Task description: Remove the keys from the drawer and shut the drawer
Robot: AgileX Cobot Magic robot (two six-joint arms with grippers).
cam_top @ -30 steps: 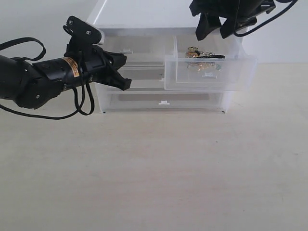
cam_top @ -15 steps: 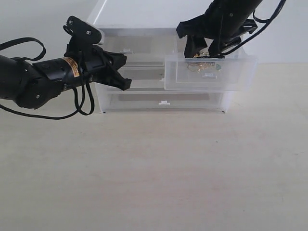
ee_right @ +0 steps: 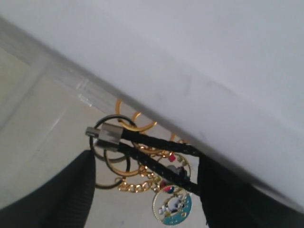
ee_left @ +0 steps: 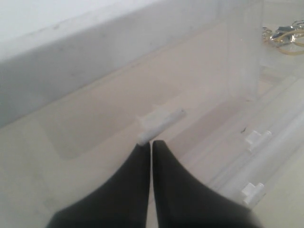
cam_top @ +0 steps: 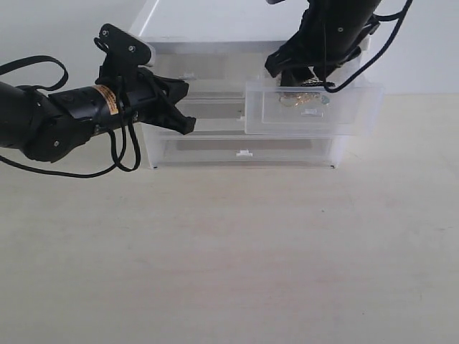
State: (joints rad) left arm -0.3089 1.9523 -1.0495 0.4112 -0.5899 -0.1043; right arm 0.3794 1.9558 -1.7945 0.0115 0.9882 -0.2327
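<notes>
The drawer (cam_top: 308,118), the right half-width translucent one, stands pulled out of the cabinet. The keys (cam_top: 302,97) lie inside it: gold rings, a chain and a round teal charm on a black loop strap (ee_right: 156,166). My right gripper (cam_top: 301,77) reaches down into the drawer, open, with one finger on each side of the keys (ee_right: 172,205). In the right wrist view the gripper (ee_right: 146,159) straddles the strap, which runs up against one finger (ee_right: 223,190). My left gripper (cam_top: 188,118) hovers shut before the left twin drawer, its tips (ee_left: 151,142) just short of that drawer's tab handle (ee_left: 159,123).
The white cabinet (cam_top: 215,29) stands at the back of the beige table (cam_top: 229,251). A full-width drawer with a small tab (cam_top: 244,153) sits shut below the open one. The open drawer's clear wall (ee_left: 242,52) and the keys (ee_left: 285,35) show in the left wrist view.
My right gripper has come down from above the cabinet into the open drawer, around the keys. The left arm has not moved.
</notes>
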